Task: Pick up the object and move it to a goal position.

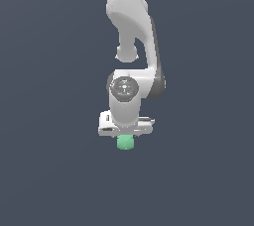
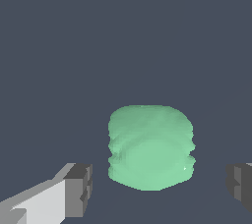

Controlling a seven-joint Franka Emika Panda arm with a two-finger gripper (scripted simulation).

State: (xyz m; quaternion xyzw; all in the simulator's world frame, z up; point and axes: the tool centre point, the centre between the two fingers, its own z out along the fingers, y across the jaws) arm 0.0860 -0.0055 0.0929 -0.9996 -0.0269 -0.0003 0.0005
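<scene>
The object is a small mint-green rounded lump (image 1: pixel 125 142) lying on the dark floor, just below the white hand of the arm in the exterior view. In the wrist view the object (image 2: pixel 150 148) fills the middle, with a dark-tipped finger (image 2: pixel 78 188) on one side and the other fingertip (image 2: pixel 240 186) on the other side. My gripper (image 2: pixel 160 188) is open, and the fingers stand apart from the object with gaps on both sides. In the exterior view the gripper (image 1: pixel 126 138) sits right over the object, and its fingers are mostly hidden by the hand.
The white Panda arm (image 1: pixel 134 46) reaches down from the top of the exterior view. A plain dark blue-grey floor (image 1: pixel 49 170) lies all around.
</scene>
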